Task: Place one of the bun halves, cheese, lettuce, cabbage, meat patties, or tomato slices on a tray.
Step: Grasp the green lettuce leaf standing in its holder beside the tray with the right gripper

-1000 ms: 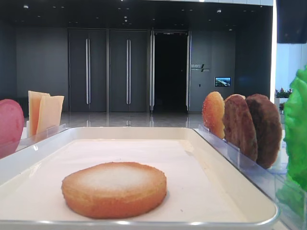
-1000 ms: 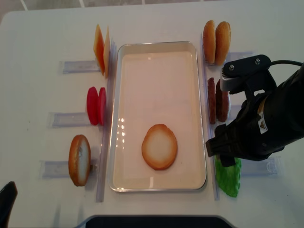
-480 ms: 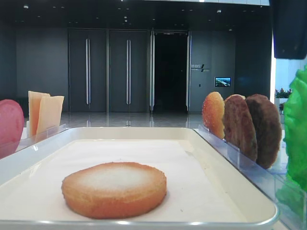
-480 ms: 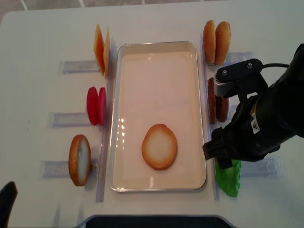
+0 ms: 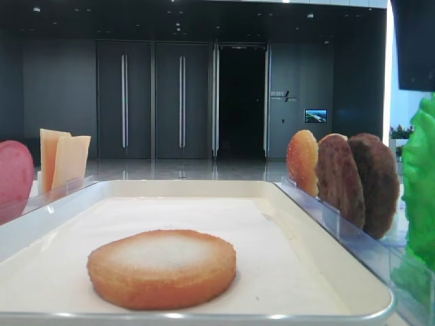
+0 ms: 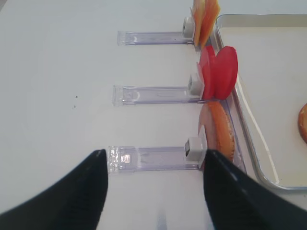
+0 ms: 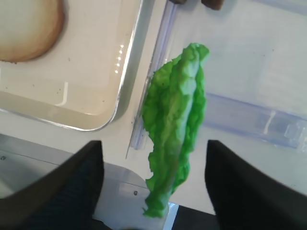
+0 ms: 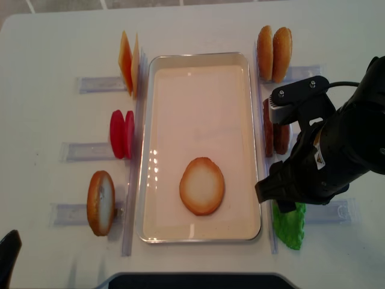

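The right arm's black body reaches in from the right edge of the overhead view and bends down over the table (image 8: 48,48) beside the large shallow white rectangular tray (image 8: 204,59), its wrist hanging above the bright green ruffled lettuce leaf (image 8: 290,224). From the right wrist camera, the right tool (image 7: 156,184) points straight down with its two dark fingers (image 7: 62,187) spread wide, one on either side of the lettuce leaf, and neither finger touches it. The leaf stands on edge in its clear plastic holder (image 7: 259,120), just outside the tray's near right corner.

One thick round golden-orange bun half (image 8: 202,185) lies flat in the tray, paler face up, toward the near end. Two dark brown rough meat patties (image 8: 275,127) stand on edge just beside the tray's right rim, partly hidden by the arm, with two more bun halves beyond them.

The left arm is held high at the near left corner. Its left tool (image 6: 156,191) hovers over the bare table with fingers wide apart, holding nothing. Ahead of it stand a bun half, smooth pinkish-red tomato slices (image 6: 219,72) and thin pale yellow-orange cheese slices (image 6: 205,17), all along the tray's left side.
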